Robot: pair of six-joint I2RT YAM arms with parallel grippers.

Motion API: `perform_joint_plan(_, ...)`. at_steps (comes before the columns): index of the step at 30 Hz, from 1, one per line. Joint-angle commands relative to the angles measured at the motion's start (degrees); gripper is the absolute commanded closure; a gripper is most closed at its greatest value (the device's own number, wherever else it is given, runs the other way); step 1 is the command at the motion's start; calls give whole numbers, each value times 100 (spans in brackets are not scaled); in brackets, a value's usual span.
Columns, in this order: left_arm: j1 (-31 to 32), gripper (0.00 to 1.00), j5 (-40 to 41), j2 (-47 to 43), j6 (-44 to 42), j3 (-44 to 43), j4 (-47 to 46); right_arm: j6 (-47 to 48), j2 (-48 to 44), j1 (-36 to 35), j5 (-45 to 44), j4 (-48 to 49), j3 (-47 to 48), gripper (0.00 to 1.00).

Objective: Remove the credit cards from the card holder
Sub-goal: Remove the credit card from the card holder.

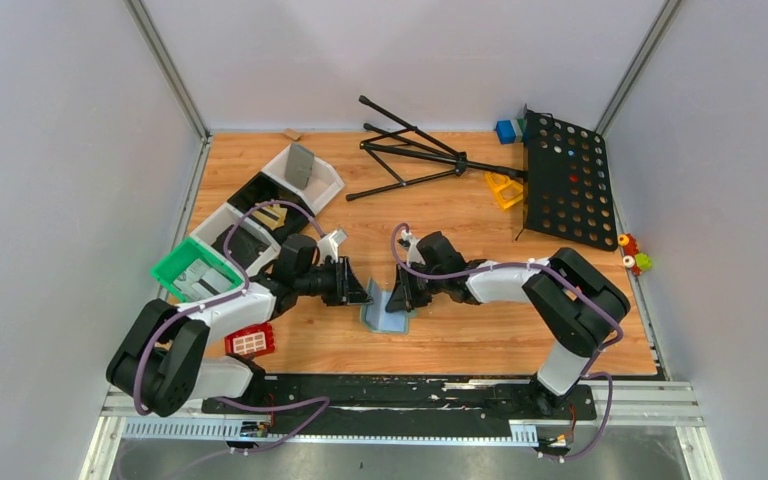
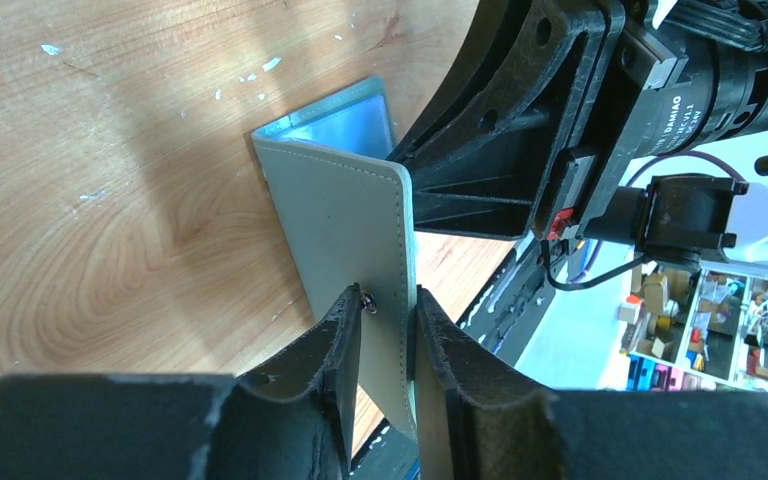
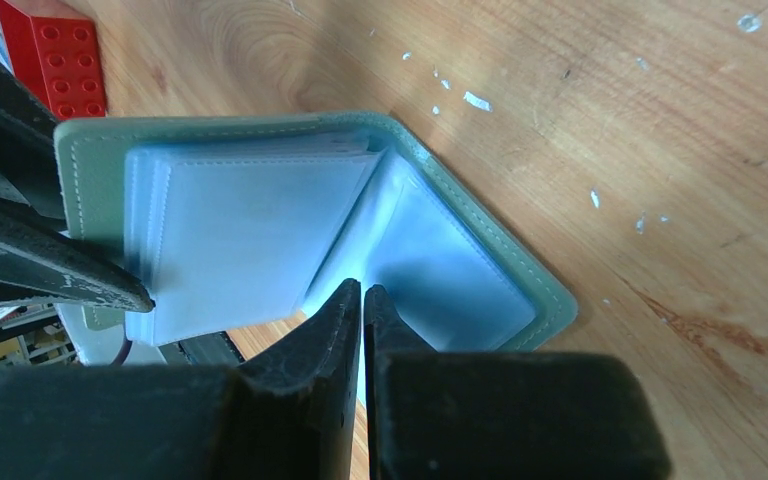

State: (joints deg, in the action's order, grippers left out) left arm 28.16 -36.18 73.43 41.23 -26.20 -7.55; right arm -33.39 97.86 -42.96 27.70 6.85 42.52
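Matt grey-blue leather-look cover, stitched, on the card holder (image 2: 340,220); glossy translucent plastic sleeves (image 3: 240,230) inside. Smooth wood-grain table (image 3: 610,120), flecked with pale scuffs. Rough, worn black rubber-like pads (image 2: 335,350) on the left gripper (image 2: 388,305).

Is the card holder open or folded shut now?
Open, spread in a V: one cover of the card holder stands between the fingers of the left gripper, the other lies on the table, pale sleeves showing.

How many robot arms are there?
2. The left arm reaches in from the left side of the table, and the right arm reaches in from the right. Both meet at the card holder in the middle. None seem hidden.
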Motion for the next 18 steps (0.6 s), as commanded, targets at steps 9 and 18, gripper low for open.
perform_joint_plan(9, 67, 87, -241, 278, 140, 73, -622, -68, 161, -28, 143, 299, 133, 94)
perform_joint_plan(18, 75, 78, -300, 14, 179, 45, -532, 11, 175, -33, -87, 43, 155, 92)
